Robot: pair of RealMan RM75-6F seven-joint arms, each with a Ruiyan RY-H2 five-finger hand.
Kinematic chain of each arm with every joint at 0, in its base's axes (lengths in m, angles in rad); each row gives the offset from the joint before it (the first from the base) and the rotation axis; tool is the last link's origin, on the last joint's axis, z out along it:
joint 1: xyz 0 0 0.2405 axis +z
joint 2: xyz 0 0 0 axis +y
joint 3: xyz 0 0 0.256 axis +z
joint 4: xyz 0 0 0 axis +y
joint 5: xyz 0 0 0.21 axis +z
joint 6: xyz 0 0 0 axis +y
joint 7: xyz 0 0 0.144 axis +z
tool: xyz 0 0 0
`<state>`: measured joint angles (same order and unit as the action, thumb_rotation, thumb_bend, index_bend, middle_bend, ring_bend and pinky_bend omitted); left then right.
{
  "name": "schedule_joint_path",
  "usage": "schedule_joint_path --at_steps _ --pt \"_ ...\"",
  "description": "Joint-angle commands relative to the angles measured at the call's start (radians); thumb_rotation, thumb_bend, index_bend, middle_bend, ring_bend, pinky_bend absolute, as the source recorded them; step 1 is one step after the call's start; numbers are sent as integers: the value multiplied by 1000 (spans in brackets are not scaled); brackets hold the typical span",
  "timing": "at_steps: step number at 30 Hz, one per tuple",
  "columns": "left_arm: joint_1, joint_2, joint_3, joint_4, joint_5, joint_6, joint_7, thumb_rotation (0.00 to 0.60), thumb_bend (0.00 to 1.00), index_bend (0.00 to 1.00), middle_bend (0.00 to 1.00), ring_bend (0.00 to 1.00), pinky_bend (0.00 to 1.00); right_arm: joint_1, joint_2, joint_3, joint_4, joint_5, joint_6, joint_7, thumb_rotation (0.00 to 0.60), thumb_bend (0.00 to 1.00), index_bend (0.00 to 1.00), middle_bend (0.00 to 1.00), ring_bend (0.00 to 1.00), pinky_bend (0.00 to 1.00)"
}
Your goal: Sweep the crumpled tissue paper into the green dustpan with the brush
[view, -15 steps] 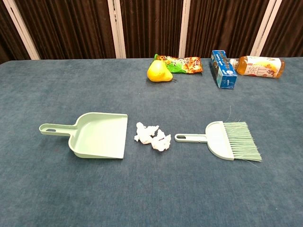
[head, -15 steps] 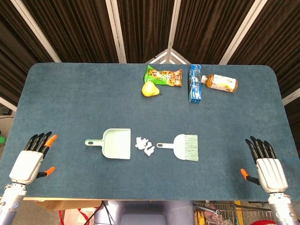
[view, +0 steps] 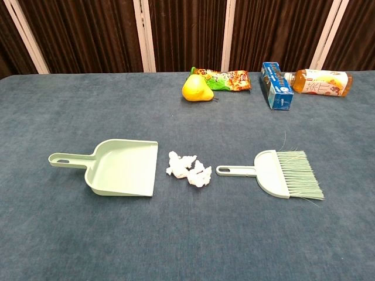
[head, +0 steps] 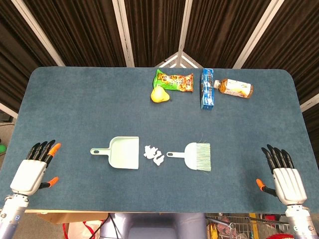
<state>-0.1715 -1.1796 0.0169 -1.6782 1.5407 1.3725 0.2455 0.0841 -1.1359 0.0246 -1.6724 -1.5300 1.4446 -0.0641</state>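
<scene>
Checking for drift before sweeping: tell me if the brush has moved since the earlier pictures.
No. The brush keeps the same gap to the tissue and dustpan.

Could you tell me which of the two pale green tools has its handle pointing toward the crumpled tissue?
The brush: its handle points at the tissue, while the dustpan presents its open mouth and its handle points away.

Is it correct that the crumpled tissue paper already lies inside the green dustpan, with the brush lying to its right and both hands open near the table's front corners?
Not quite. The head view shows the crumpled tissue paper on the table between the green dustpan and the brush, not inside. The left hand and right hand are indeed open.
</scene>
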Motion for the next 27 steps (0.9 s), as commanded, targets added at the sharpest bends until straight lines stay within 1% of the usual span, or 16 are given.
schedule_joint_path --at_steps 1,6,10,11,12,14,15,17,19,20,21,22,23,24,25,27 --pt "-8 2 -9 -17 -23 -17 13 600 0 0 0 0 12 0 0 1 0 1 -1 0 600 263 0 0 0 25" --pt "-13 5 -21 -37 -42 -20 28 600 0 0 0 0 12 2 1 0 -3 -2 -3 5 600 262 0 0 0 25" --pt "-8 0 -14 -34 -22 -4 35 600 0 0 0 0 12 26 -2 12 -23 -29 -9 3 600 262 0 0 0 32" --pt "-6 0 -12 -33 -17 0 33 600 0 0 0 0 12 34 -3 18 -32 -29 -15 -4 600 262 0 0 3 46" --pt "-5 -1 -10 -31 -11 5 30 600 0 0 0 0 12 49 -6 28 -46 -25 -30 -16 600 262 0 0 20 81" --pt "-3 -1 -8 -27 -4 9 27 600 0 0 0 0 12 75 -14 45 -78 -2 -65 -33 600 263 0 17 84 164" --pt "-3 -2 -7 -26 0 11 24 600 0 0 0 0 12 95 -22 58 -100 19 -94 -47 600 262 0 53 136 204" --pt "-3 -3 -6 -24 4 13 21 600 0 0 0 0 12 127 -38 78 -128 49 -136 -76 600 263 0 157 248 282" --pt "-3 -4 -5 -20 8 16 21 600 0 0 0 0 12 167 -66 101 -150 83 -180 -126 600 262 0 330 431 413" --pt "-3 -5 -5 -18 9 17 21 600 0 0 0 0 12 184 -81 109 -157 97 -200 -149 600 262 0 393 496 461" --pt "-2 -5 -5 -16 8 17 21 600 0 0 0 0 12 202 -97 118 -161 115 -220 -173 600 262 0 483 583 524" --pt "-2 -5 -6 -15 6 17 19 600 0 0 0 0 12 226 -121 129 -164 141 -246 -202 600 262 0 556 652 575" --pt "-2 -5 -6 -16 4 16 17 600 0 0 0 0 12 243 -140 136 -165 160 -263 -224 600 262 7 596 691 604" --pt "-2 -4 -6 -16 2 15 15 600 0 0 0 0 12 260 -161 143 -163 180 -279 -247 600 262 36 648 739 643" --pt "-2 -4 -7 -15 0 13 13 600 0 0 0 0 12 275 -182 149 -159 199 -293 -269 600 262 85 693 779 675" --pt "-4 -3 -8 -14 -1 11 9 600 0 0 0 0 12 311 -231 159 -140 236 -320 -323 600 262 183 753 833 722"
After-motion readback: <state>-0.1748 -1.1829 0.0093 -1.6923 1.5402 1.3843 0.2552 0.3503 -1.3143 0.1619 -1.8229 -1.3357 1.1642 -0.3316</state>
